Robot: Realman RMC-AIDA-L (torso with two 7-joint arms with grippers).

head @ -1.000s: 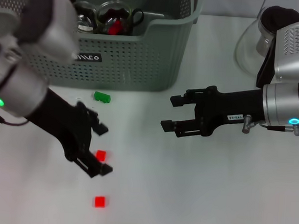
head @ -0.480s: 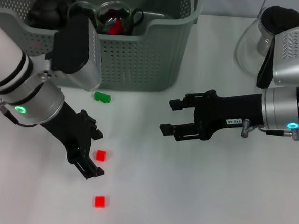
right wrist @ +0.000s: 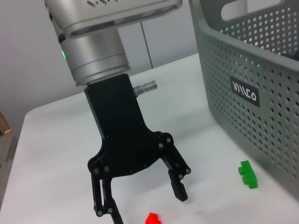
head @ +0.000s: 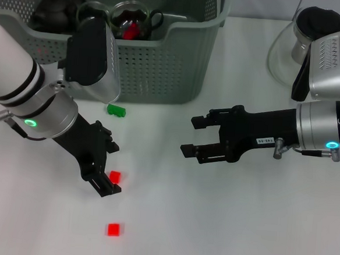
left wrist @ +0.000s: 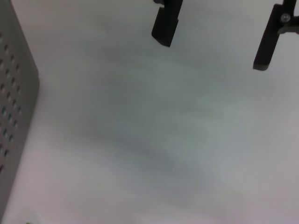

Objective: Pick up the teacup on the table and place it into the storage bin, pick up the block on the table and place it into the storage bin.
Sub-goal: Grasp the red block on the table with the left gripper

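The white table (head: 221,224) carries everything, and at its far left stands the storage bin (head: 163,63), the grey-green perforated basket, with dark and glass tea vessels (head: 128,20) already lying inside, so I judge the teacup part is done and the block part is in hand. The left gripper (head: 110,171) has come lower and nearer to itself in the last second: a second ago it was spread beside the upper red block (head: 115,176), and now its wide-open fingers stand around that block, one finger (right wrist: 178,186) on each side as the right wrist view shows, not yet closed on it. This means the grasp is prepared and closing would be the next move. The right gripper (head: 194,136) hangs over the middle of the table, open and empty, almost where it was before. A second red block (head: 113,229) lies nearer the robot, and a green block (head: 117,110) lies just beside the bin wall, both untouched
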